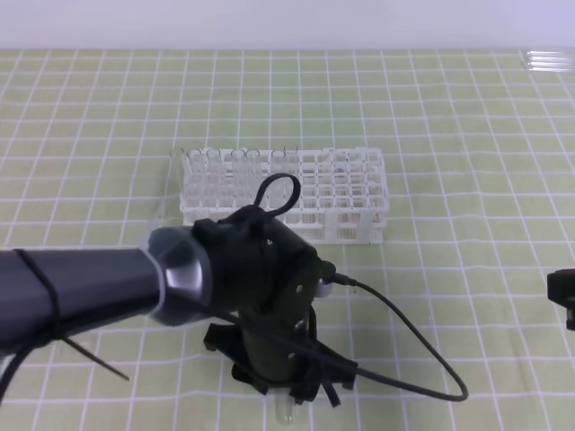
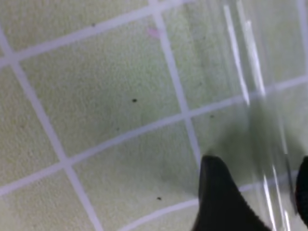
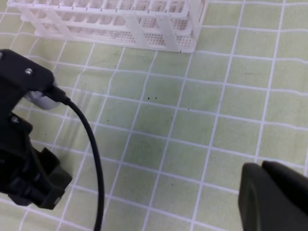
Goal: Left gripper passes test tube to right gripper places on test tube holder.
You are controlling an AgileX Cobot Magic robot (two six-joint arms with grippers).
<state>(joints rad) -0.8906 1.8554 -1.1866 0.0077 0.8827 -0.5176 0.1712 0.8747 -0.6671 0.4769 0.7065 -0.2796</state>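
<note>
The left pincer (image 1: 292, 395) hangs low over the green-checked table (image 1: 467, 135), at about six o'clock in the high view, its arm reaching in from nine o'clock. Its fingers point down at the cloth, a posture that suits picking up something lying flat. In the left wrist view the test tube (image 2: 262, 125) lies on the table, running from twelve o'clock down to five o'clock, and passes between the two dark fingertips (image 2: 219, 197). The fingers stand spread on either side of the glass with a gap showing on the left side, so the tube looks straddled rather than pinched; whether the right finger touches it cannot be told. In the high view only the tube's rounded end (image 1: 285, 411) peeks out under the pincer.

The test tube holder (image 1: 286, 196) stands at about twelve o'clock from the left pincer, well apart from it, its long side facing the arms so either can reach the holes. Whether any tubes sit in it is too faint to say.

The right pincer (image 3: 274, 199) waits at the three o'clock edge of the high view, fingers pressed together and empty, clear of the left arm's work. By judgement the task is at its start: the grasp is not yet made, and the handover and placing remain.
</note>
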